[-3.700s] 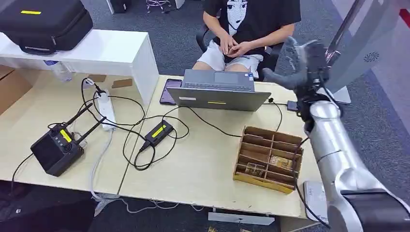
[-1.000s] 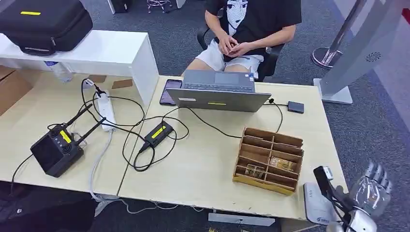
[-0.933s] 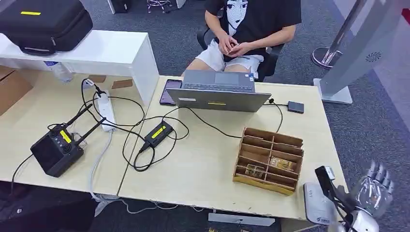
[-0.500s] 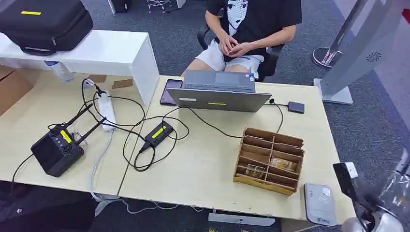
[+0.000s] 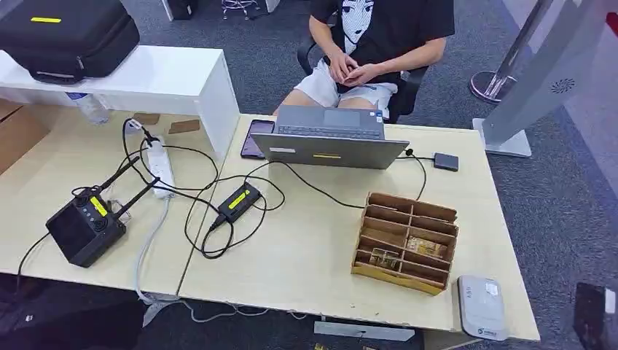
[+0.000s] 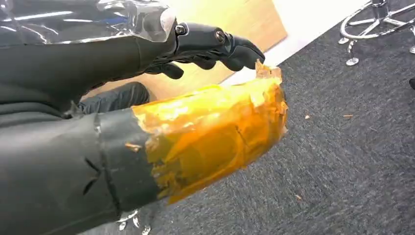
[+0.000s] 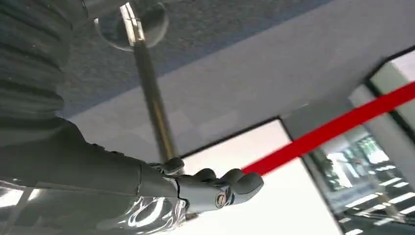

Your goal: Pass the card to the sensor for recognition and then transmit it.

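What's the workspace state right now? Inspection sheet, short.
Surface: light wood desk, with a white shelf at its far left.
Job's things: sensor at the near right corner; cards lie in the organizer beside it.
Clutter: laptop, phone, controller, case, bottle.
Hands: left hand and right hand are off the desk, with nothing in them.
Cables: black loops run from the power strip past the adapter to the laptop.
Surroundings: a person sits behind the laptop; a grey stand is on the right.
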Controlling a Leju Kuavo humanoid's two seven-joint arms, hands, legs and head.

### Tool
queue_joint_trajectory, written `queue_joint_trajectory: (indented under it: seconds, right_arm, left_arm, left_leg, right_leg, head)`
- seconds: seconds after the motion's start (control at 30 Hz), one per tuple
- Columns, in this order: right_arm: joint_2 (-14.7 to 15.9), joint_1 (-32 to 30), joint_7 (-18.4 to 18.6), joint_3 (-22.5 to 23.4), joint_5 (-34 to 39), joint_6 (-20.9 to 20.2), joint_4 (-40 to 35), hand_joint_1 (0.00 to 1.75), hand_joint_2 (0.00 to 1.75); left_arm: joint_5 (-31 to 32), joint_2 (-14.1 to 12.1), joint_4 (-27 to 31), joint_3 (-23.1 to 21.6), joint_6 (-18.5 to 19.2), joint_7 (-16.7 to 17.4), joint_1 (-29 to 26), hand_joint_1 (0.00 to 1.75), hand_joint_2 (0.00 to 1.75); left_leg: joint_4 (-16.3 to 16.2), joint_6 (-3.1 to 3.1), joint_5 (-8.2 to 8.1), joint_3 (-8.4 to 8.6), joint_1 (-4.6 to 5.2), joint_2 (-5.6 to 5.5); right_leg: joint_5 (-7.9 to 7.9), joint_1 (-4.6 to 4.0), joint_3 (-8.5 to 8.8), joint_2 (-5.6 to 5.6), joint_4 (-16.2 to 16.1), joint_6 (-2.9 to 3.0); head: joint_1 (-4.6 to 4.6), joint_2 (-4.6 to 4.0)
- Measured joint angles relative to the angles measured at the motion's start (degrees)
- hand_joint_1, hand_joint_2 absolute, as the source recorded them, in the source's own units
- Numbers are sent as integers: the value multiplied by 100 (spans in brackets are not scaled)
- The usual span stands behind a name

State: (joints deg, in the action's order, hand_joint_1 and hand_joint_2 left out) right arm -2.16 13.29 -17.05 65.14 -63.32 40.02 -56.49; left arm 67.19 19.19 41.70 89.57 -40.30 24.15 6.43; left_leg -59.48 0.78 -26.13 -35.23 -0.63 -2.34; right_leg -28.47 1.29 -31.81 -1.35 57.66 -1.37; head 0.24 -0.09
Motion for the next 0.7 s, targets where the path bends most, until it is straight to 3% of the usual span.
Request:
queue_joint_trajectory:
  seconds: [0.13,0.27,0.33,0.53,0.6,0.7]
  right_arm:
    - [188,24,61,492,15,0,529,0,175]
    - [317,28,536,846,-391,0,1152,0,175]
    - [380,26,901,945,-717,0,1517,0,175]
    - [448,-2,2547,963,-1987,-4,2698,0,175]
    - [446,-32,2954,935,-2223,-237,3121,0,175]
    - [446,-35,2991,930,-2240,-274,3156,0,175]
  left_arm:
    - [-50,0,48,0,0,33,1,0,0]
    - [-48,0,81,0,0,28,2,0,0]
    - [-22,0,89,0,0,-6,3,0,0]
    - [166,2,92,0,0,-230,6,0,0]
    - [181,2,92,0,0,-368,6,0,0]
    - [181,2,92,0,0,-385,6,0,0]
  left_leg:
    - [0,0,0,0,0,2]
    - [1,0,0,2,0,6]
    - [1,0,0,2,-1,7]
    - [2,0,0,4,-3,8]
    - [4,0,0,4,-2,7]
    - [4,0,0,4,-3,7]
  right_leg:
    - [-1,0,0,-1,0,0]
    - [-1,0,-2,-4,0,0]
    - [-1,-1,-2,-5,0,0]
    - [-1,-3,-1,-6,1,0]
    - [-1,-3,-2,-5,1,1]
    - [-1,-3,-2,-5,1,1]
  head:
    - [0,0]
    - [-2,0]
    - [2,0]
    - [2,0]
    - [-2,0]
    - [0,0]
